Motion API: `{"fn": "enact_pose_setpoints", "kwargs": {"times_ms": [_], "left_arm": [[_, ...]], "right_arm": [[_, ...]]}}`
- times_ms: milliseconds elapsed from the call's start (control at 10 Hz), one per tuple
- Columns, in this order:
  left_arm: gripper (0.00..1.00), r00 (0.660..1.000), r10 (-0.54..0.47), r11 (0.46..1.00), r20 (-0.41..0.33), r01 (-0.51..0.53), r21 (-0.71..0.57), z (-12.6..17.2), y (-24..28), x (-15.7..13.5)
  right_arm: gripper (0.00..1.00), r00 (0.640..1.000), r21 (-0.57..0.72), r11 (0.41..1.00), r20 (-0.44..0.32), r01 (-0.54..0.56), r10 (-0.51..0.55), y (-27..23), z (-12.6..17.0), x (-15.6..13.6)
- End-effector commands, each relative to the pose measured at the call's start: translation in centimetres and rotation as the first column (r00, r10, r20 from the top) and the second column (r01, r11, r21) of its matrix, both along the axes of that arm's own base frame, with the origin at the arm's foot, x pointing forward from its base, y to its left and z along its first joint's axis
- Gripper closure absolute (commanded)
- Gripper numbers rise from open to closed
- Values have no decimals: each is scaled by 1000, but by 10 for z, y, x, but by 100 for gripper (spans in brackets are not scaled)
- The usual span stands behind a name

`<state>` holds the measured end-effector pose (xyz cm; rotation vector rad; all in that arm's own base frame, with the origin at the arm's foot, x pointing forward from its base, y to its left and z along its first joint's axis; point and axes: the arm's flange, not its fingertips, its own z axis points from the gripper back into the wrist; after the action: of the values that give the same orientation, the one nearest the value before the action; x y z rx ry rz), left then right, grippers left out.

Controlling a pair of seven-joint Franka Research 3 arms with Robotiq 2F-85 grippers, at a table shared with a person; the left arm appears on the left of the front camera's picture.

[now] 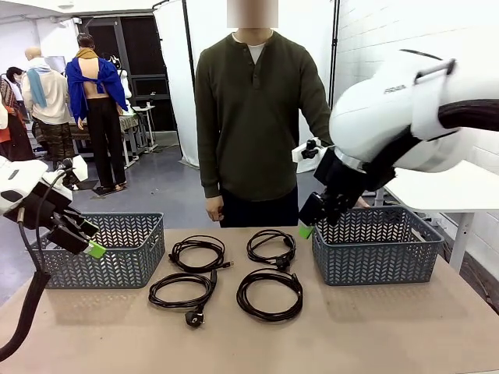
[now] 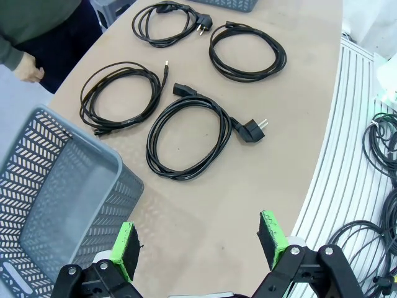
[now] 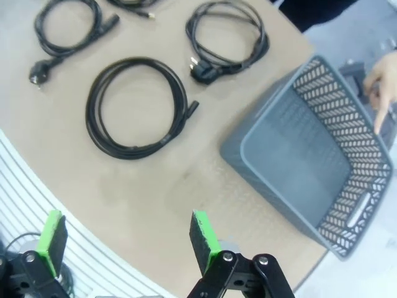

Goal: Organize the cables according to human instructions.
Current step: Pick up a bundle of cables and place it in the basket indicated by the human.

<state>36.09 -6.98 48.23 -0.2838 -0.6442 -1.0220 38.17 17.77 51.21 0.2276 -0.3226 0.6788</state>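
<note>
My left pincer: wide open, empty.
My right pincer: wide open, empty.
Cables: four black coils on the table.
Bearing: a coil lies twelve o'clock ahead of each pincer; neither clearly nearer.

place: robotics lab | cues: white robot arm, partition screen, brick wall, grey floor

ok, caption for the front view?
Four coiled cables between two grey baskets; left fingers and right fingers open, person opposite.
</note>
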Motion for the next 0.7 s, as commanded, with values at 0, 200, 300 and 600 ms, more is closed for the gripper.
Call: {"fn": "enact_pose_setpoints", "kwargs": {"times_ms": [0,200,300,600], "left_arm": [[0,1000,-17,1000,2,17,-14,-2,3,2],[0,1000,-17,1000,2,17,-14,-2,3,2],[0,1000,-17,1000,2,17,-14,-2,3,2],[0,1000,-17,1000,2,17,-14,-2,3,2]], "right_arm": [[0,997,-54,998,-67,35,-38,10,-2,8],[0,999,-22,1000,-30,13,-13,6,-4,4],[0,999,-22,1000,-30,13,-13,6,-4,4],[0,999,-30,999,-41,15,-16,9,-4,5]]}}
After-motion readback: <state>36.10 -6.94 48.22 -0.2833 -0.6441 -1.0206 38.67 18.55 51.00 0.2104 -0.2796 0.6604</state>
